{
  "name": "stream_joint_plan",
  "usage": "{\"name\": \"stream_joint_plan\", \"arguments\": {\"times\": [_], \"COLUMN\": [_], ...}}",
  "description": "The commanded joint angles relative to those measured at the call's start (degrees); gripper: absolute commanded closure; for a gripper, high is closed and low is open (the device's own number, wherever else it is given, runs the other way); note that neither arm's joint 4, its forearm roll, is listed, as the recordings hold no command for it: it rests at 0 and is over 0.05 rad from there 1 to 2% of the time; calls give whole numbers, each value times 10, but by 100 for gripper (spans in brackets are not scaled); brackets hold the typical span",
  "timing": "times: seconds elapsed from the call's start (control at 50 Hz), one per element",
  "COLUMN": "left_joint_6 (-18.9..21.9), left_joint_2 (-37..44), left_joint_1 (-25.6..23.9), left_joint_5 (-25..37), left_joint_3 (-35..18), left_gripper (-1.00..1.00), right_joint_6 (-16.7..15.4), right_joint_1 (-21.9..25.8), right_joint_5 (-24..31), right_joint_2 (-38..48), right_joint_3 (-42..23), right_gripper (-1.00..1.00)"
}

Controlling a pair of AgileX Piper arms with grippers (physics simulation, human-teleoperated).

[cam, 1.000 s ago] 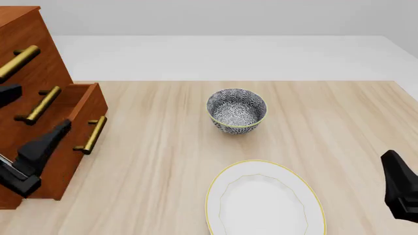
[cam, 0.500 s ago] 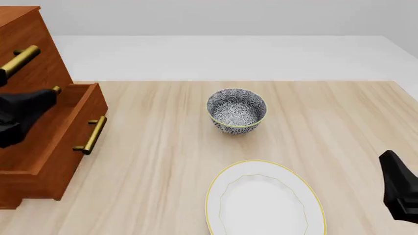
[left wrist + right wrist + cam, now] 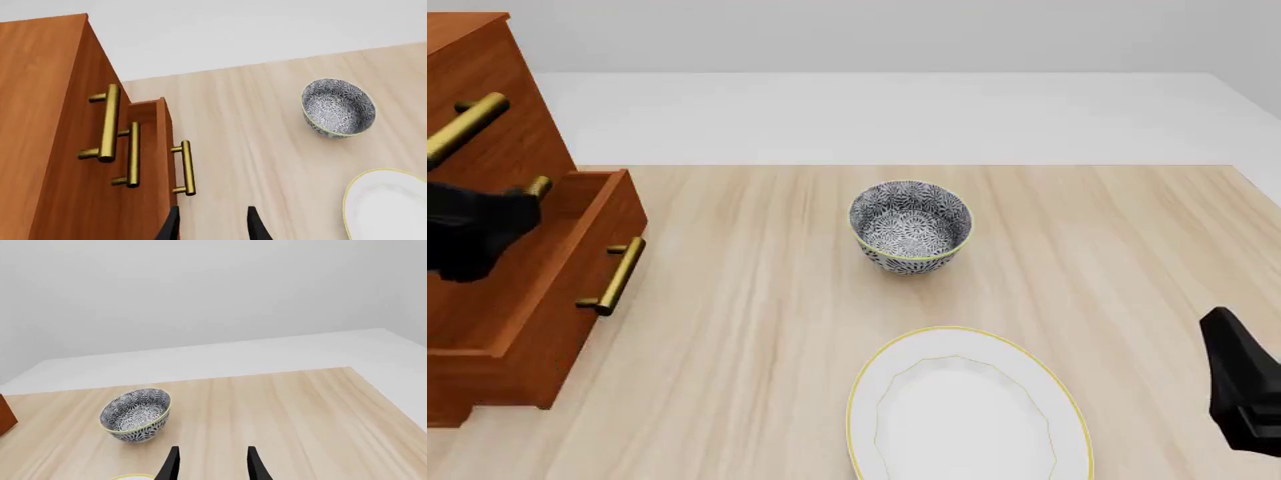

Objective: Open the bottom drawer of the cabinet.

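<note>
The cabinet stands at the table's left edge and also shows in the left wrist view. Its bottom drawer is pulled partway out, showing plain wood inside, with its brass handle facing right. In the left wrist view the drawer juts past the two upper fronts, its handle free. My left gripper hovers above the open drawer, open and empty. My right gripper is low at the right edge, open and empty.
A patterned bowl stands mid-table, also seen in the right wrist view. A white plate with a yellow rim lies near the front edge. The table's far edge runs behind the bowl.
My left gripper has risen from low in front of the drawer to above it, near the cabinet. The drawer stays pulled out. The right arm has barely moved.
</note>
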Motion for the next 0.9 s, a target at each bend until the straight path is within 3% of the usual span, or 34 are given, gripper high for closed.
{"name": "stream_joint_plan", "arguments": {"times": [0.02,0.28,0.32,0.46,0.9], "left_joint_6": [-18,4,-9,14,28], "left_joint_2": [19,82,91,115,147], "left_joint_1": [31,83,81,99,116], "left_joint_5": [-19,-87,-92,-130,-190], "left_joint_3": [25,49,51,76,127], "left_gripper": [-100,-100,-100,-100,-100], "right_joint_6": [0,0,1,-2,-4], "right_joint_1": [1,4,4,5,5], "right_joint_5": [-2,-1,-1,0,0], "right_joint_2": [0,0,0,0,0], "right_joint_3": [0,0,0,0,0], "right_gripper": [-100,-100,-100,-100,-100]}}
